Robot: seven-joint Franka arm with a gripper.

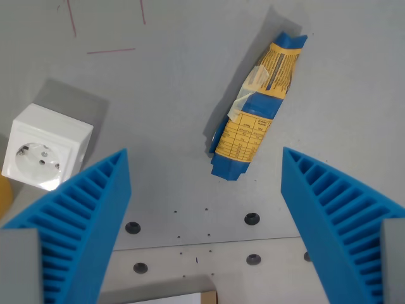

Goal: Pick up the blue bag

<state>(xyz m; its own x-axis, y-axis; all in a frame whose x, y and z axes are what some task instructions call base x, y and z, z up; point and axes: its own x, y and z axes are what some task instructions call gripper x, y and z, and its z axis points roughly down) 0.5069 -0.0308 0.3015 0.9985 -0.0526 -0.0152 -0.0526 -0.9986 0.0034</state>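
Blue bag (256, 107), judged light and crinkly, is best pinched across its narrow middle; gripper (205, 209) is spread wide

Even, fairly bright light, no glare. Soft shadow falls up and toward the wrist view's left of the blue bag (258, 106); the white socket box (45, 147) casts a dim shadow up and toward the wrist view's right. Grey table (171, 95) evenly lit. Blue fingers (82, 221) at the bottom edge slightly soft; the rest sharp.
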